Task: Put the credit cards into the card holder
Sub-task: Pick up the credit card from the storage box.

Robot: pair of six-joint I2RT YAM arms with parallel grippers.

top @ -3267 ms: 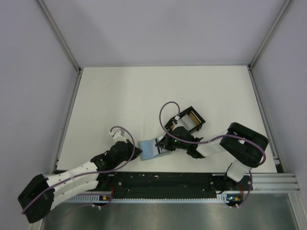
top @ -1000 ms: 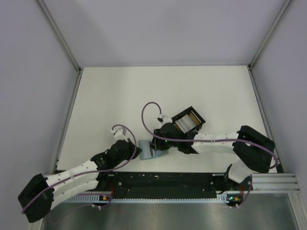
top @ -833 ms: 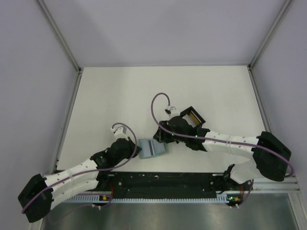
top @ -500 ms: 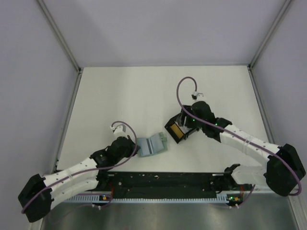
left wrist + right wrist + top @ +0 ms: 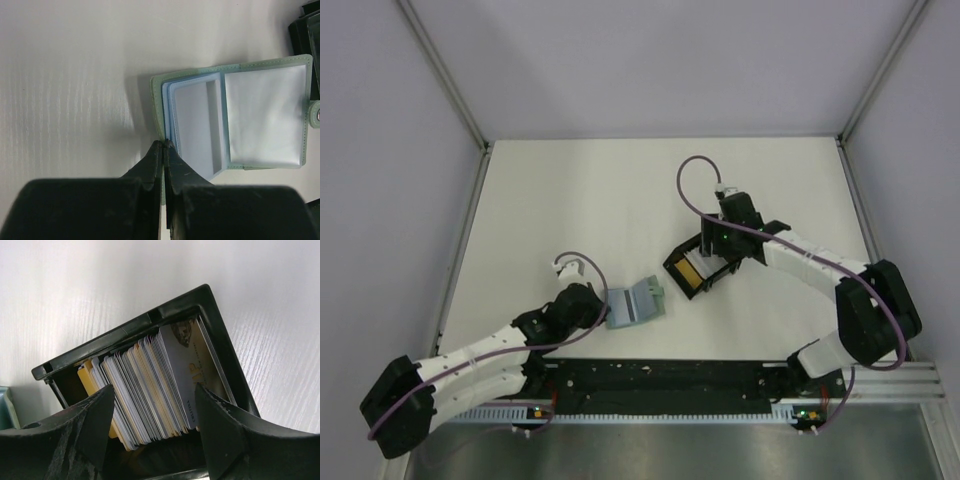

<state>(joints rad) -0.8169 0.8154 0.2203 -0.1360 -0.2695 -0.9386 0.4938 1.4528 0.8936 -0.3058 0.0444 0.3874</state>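
The sage-green card holder lies open on the table, its pale blue-grey slotted inside facing up. My left gripper is shut on the card holder's near left edge, and a strip of green cover shows between the fingertips. The credit cards stand packed on edge in a black box; they are white, grey and yellow-orange, and the rightmost is pale grey with print. My right gripper hangs open over the box, one finger on each side of the stack, gripping nothing.
The black box sits just right of the card holder, and its corner shows in the left wrist view. A metal rail runs along the table's near edge. Frame posts and grey walls bound the white table.
My right arm has left the card holder and swung right, over the black box, with its jaws now wider. The box has stayed where it was. The left gripper still pinches the holder.
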